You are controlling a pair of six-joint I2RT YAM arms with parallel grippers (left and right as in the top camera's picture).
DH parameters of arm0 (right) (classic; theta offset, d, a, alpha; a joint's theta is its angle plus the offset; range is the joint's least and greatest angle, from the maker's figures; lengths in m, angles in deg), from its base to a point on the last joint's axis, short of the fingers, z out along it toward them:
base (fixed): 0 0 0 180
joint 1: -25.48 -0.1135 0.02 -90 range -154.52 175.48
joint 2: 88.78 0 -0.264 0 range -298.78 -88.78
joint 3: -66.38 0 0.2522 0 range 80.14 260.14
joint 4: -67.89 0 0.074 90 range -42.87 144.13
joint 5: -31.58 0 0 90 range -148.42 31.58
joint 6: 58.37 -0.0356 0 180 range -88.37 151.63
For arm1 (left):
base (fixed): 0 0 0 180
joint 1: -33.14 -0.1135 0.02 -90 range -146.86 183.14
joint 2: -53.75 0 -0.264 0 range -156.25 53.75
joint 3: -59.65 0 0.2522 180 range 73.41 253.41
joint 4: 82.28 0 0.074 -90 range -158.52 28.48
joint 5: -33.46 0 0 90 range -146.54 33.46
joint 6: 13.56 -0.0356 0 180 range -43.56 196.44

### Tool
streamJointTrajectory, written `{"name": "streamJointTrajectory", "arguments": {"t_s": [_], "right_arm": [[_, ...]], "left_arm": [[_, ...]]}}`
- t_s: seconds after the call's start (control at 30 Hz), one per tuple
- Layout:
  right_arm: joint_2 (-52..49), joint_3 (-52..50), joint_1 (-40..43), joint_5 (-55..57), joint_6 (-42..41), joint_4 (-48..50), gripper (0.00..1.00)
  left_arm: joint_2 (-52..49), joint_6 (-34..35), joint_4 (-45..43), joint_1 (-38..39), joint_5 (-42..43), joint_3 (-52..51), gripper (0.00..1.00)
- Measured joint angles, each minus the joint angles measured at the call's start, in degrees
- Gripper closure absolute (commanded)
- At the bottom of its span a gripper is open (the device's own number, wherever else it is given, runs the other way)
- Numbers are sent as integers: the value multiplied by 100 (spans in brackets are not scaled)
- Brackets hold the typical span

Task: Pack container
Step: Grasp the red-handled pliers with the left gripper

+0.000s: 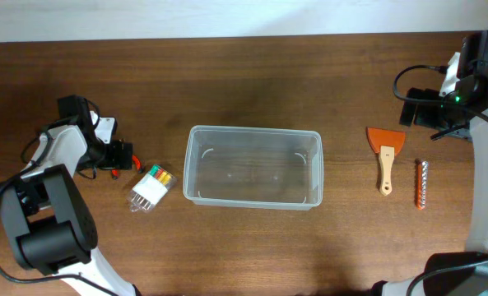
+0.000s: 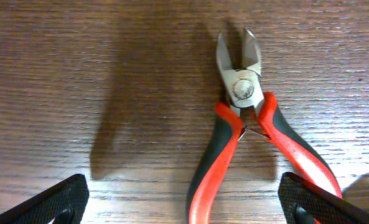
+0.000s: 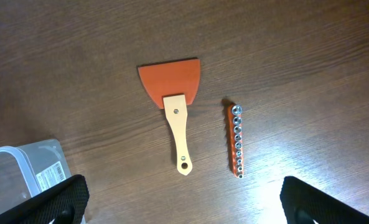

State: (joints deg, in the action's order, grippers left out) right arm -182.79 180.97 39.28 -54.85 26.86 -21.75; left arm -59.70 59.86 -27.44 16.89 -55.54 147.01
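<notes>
Left hand [image 2: 184, 199] spread wide, gripping nothing; its left black fingertip sits clear to the left of both handles and its right one over the right handle of the diagonal cutters [image 2: 243, 93], whose jaws point away from the hand.

Right hand [image 3: 187, 202] also spread and empty, hanging above the scraper [image 3: 175, 99] and the socket rail [image 3: 235, 142], both ahead of it.

Container [image 1: 252, 129] stands empty on the table [image 1: 252, 74] between the two hands. From the left hand it lies beyond a clear pack of screwdrivers with coloured handles [image 1: 151, 187].

Step in hand (judgement): take up the cutters.
- Handles splay apart toward the hand, so close across both, low and near the pivot where they run closest.
- Rubbery red-and-black sleeves should hold well. The bare steel head looks slick and tapered, so avoid it.
- The sprung handles may squeeze together and shift as the fingers close.

Materials: dark wood-grain table, matt. Container is thin clear plastic with rounded corners and a raised rim. Scraper has a flat orange blade and a pale wooden handle with a hanging hole.
</notes>
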Motion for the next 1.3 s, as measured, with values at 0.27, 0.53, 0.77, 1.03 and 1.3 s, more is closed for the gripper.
{"name": "streamJointTrajectory", "arguments": {"t_s": [0.27, 0.53, 0.77, 1.03, 1.3], "right_arm": [[0, 0, 0, 0, 2, 0, 1], [0, 0, 0, 0, 0, 0, 1], [0, 0, 0, 0, 2, 0, 1], [0, 0, 0, 0, 2, 0, 1], [0, 0, 0, 0, 2, 0, 1]], "left_arm": [[-133, -22, 68, 7, 50, 87, 0], [-142, -48, 81, 4, 46, 98, 23], [-144, -61, 247, 4, 31, 118, 42], [-144, -57, 326, 4, 11, 120, 67], [-144, -35, 328, 4, 13, 120, 80]]}}
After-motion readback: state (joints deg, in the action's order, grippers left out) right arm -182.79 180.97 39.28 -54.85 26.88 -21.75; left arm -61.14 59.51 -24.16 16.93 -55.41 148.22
